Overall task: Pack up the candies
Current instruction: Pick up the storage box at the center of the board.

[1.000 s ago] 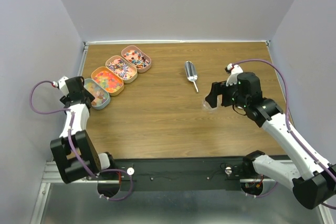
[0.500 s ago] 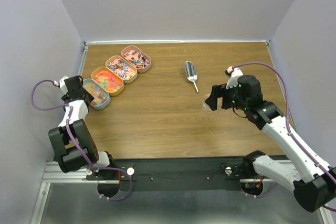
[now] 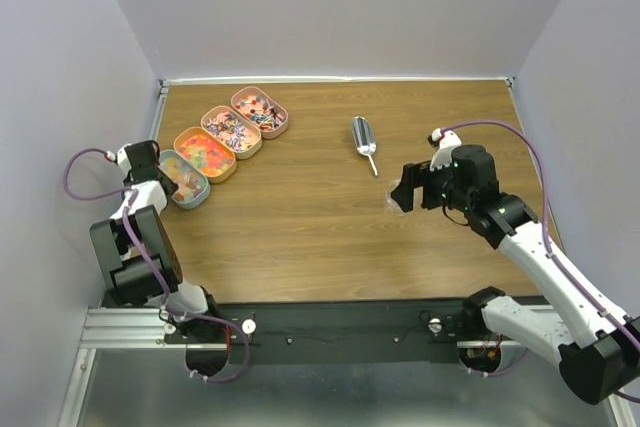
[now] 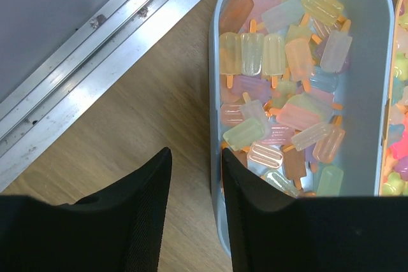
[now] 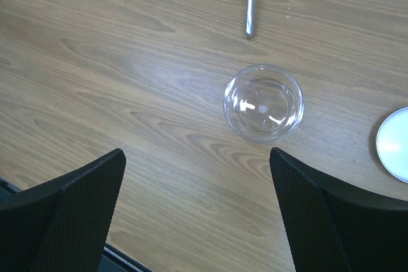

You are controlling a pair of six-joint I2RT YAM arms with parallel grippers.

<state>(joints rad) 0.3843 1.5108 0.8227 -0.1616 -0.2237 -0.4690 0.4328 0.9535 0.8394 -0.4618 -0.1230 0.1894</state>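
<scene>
Hovering at the table's left edge, the left gripper (image 4: 196, 160) sits over the rim of the nearest tin (image 4: 217, 62), jaws slightly parted and closing. The candies (image 4: 280, 93) fill a row of such containers toward the far-left corner. The right gripper (image 5: 196, 157) hangs wide open above a clear cup (image 5: 263, 102) toward the right edge, with the scoop (image 5: 250, 4) just beyond.

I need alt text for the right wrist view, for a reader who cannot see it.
A clear empty cup stands on a wooden table, ahead of the open right claw. A metal scoop lies beyond it; a white disc shows at right.
</scene>
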